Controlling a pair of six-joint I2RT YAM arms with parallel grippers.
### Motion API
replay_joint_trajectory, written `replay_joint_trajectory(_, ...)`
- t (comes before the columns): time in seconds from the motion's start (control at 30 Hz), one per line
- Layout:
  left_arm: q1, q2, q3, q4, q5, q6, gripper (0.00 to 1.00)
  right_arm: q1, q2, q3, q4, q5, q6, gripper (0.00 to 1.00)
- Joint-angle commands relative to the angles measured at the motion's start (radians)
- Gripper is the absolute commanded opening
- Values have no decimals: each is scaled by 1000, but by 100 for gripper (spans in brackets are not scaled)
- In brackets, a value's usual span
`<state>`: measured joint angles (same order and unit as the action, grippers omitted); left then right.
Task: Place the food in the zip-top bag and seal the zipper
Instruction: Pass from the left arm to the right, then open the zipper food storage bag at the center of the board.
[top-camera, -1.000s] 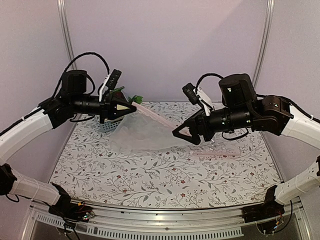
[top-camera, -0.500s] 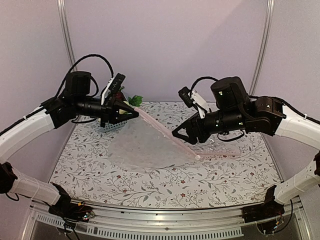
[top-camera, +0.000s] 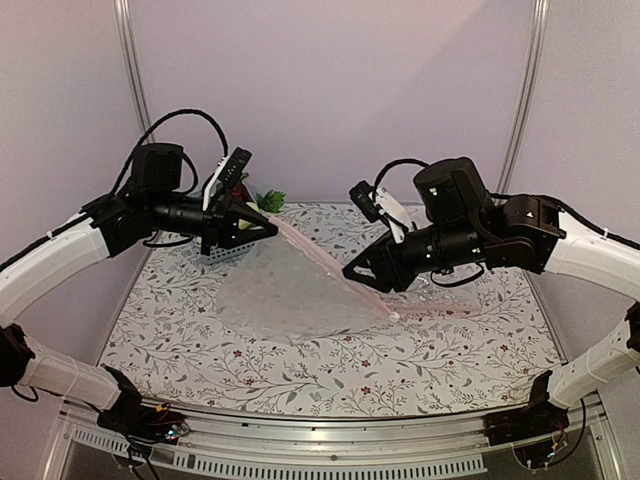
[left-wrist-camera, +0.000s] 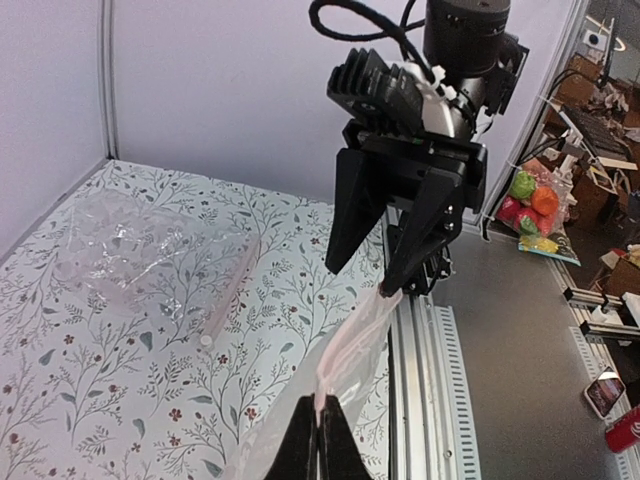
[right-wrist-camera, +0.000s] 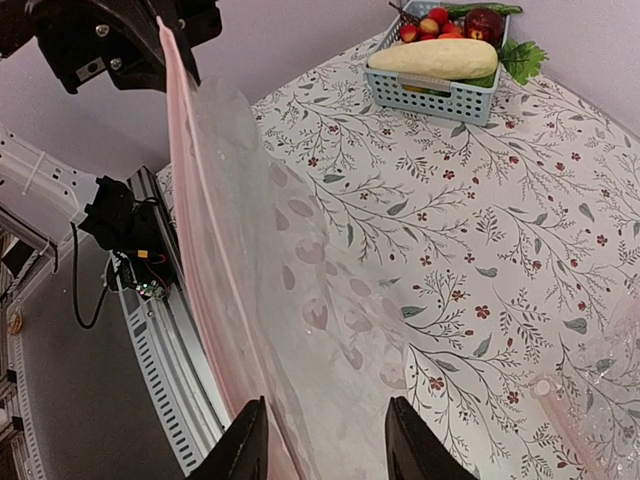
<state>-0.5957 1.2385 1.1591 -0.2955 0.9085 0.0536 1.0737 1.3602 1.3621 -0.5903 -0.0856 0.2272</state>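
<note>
The zip-top bag (top-camera: 290, 295) hangs slanted over the table, its lower part resting on the cloth. My left gripper (top-camera: 264, 227) (left-wrist-camera: 318, 428) is shut on one end of the pinkish zipper (right-wrist-camera: 185, 200), holding it up. My right gripper (top-camera: 363, 276) (right-wrist-camera: 330, 445) is lower along the same edge. Its fingers stand apart with the bag's film and strip between them. In the left wrist view the strip meets one of the right gripper's fingertips (left-wrist-camera: 386, 288). The food lies in the blue basket (right-wrist-camera: 440, 95): a long cream-white vegetable (right-wrist-camera: 440, 58) and a dark maroon piece (right-wrist-camera: 484, 22).
A second clear bag (top-camera: 450, 300) (left-wrist-camera: 150, 250) lies crumpled on the cloth under the right arm. Small red fruits (right-wrist-camera: 430, 22), a green cucumber (right-wrist-camera: 482, 8) and a green leaf (right-wrist-camera: 522, 60) are in or at the basket, at the back left by the wall.
My left gripper has hardly moved and still holds the zipper edge. My right gripper stayed about where it was, and its fingers have come closer together.
</note>
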Motion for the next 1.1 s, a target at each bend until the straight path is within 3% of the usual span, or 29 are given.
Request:
replay_joint_trajectory(0.0, -13, 10, 25, -12, 1, 9, 0, 6, 27, 15, 10, -18, 0, 38)
replay_joint_trajectory(0.17, -14, 14, 25, -12, -3, 7, 0, 6, 48, 22, 29, -42, 2, 29)
replay_joint_trajectory(0.33, -18, 20, 27, -12, -69, -6, 0, 6, 54, 33, 39, 34, 19, 0)
replay_joint_trajectory(0.37, -18, 22, 31, -18, -101, -12, 7, 6, 52, 35, 31, 92, 25, 0)
replay_joint_trajectory(0.47, -17, 19, 41, -26, -211, -22, 62, -1, 47, 52, -14, 256, 43, 0)
replay_joint_trajectory(0.5, -16, 11, 43, -26, -250, -25, 73, -13, 47, 62, -34, 286, 53, 0)
replay_joint_trajectory(0.57, -14, -4, 53, -24, -346, -41, 83, -54, 47, 89, -74, 322, 76, 0)
replay_joint_trajectory(0.8, 4, -69, 111, -7, -509, -159, 92, -90, 39, 217, -181, 510, 82, 0)
replay_joint_trajectory(0.93, 0, -91, 62, 83, -473, -343, 92, -91, 44, 231, -141, 450, 66, 0)
replay_joint_trajectory(1.07, -8, -94, -80, 265, -451, -573, 92, -91, 80, 182, -60, 327, 110, 0)
